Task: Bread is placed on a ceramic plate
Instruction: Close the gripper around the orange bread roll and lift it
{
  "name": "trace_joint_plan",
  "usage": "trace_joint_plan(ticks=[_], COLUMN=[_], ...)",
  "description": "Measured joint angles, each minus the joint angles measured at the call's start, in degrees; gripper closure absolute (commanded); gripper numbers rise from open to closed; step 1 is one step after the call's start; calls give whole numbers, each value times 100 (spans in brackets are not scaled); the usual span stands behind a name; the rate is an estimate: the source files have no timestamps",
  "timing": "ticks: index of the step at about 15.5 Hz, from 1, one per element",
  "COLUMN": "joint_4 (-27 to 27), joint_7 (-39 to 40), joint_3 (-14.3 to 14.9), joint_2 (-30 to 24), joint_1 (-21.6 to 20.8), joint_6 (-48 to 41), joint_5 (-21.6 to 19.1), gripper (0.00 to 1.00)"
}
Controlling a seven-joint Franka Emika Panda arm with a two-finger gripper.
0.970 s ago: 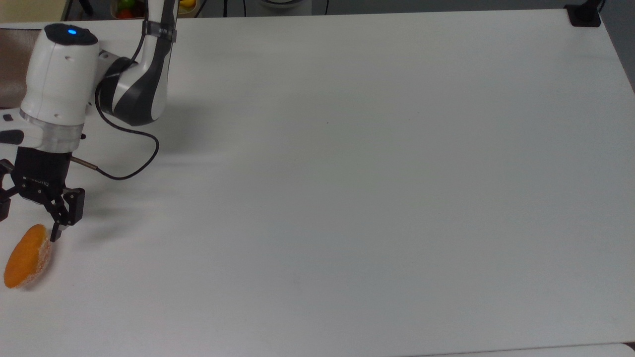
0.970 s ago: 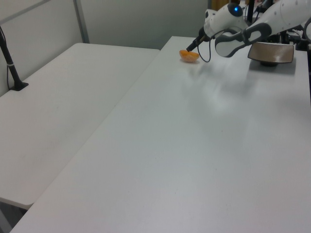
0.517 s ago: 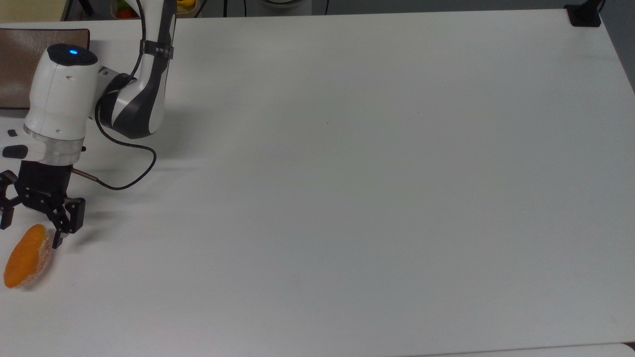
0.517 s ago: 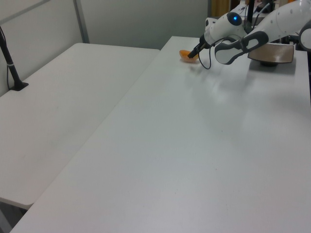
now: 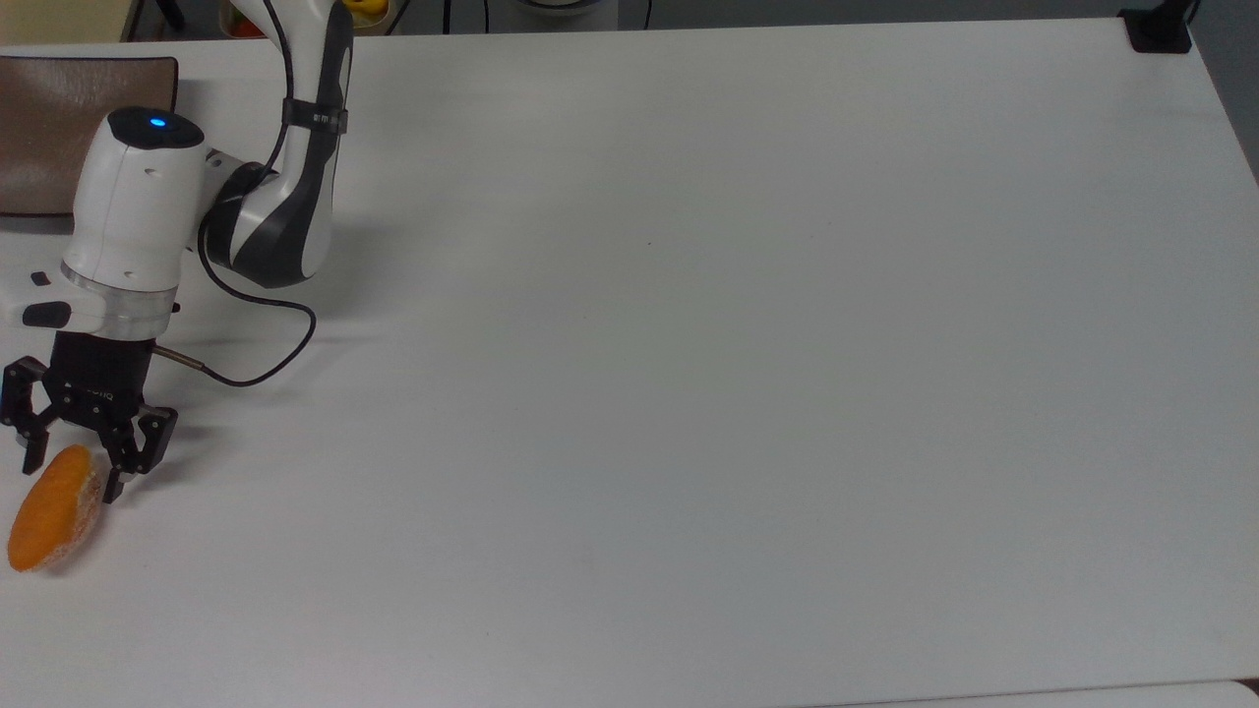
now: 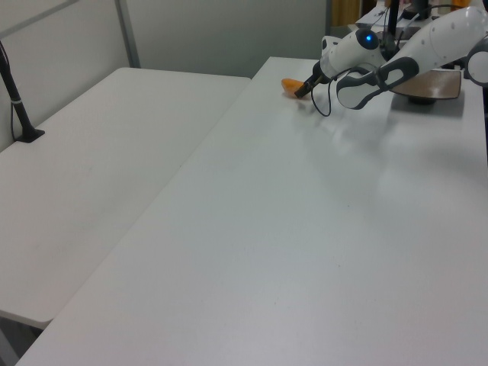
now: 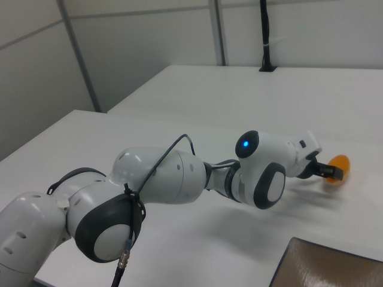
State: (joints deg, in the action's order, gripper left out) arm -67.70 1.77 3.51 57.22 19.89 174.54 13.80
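Note:
The bread [image 5: 51, 508] is an orange oval bun lying near the top view's left edge, its pale speckled side toward the top view's right. My gripper [image 5: 71, 475] is open, and its black fingers straddle the bun's upper end. In the left view the bread [image 6: 290, 83] lies at the far table edge with the gripper [image 6: 303, 90] against it. The right view shows the bread [image 7: 340, 162] just past the gripper [image 7: 327, 171]. The brown ceramic plate [image 5: 59, 118] sits at the top view's upper left, behind the arm, and is also seen as the plate [image 6: 431, 82] and the plate [image 7: 335, 270].
A black cable [image 5: 266, 364] loops from the wrist over the white table [image 5: 689, 393]. A black mount [image 5: 1159, 29] sits at the top view's upper right corner. A second white table [image 6: 99, 168] with a black post [image 6: 17, 99] adjoins on the left view's left.
The gripper has moved down the top view and lower, from just beside the bun to having its open fingers around the bun's upper end. The plate is more uncovered. The bun has not moved.

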Motion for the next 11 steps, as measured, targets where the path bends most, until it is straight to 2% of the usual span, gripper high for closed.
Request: trace_joint_plan(ticks=[3,11], joint_4=[5,-23], joint_7=[3,55], joint_3=[0,-41], joint_2=[15,-134], joint_1=[11,176], joint_6=[24,24], joint_5=[0,20], gripper=[60,60])
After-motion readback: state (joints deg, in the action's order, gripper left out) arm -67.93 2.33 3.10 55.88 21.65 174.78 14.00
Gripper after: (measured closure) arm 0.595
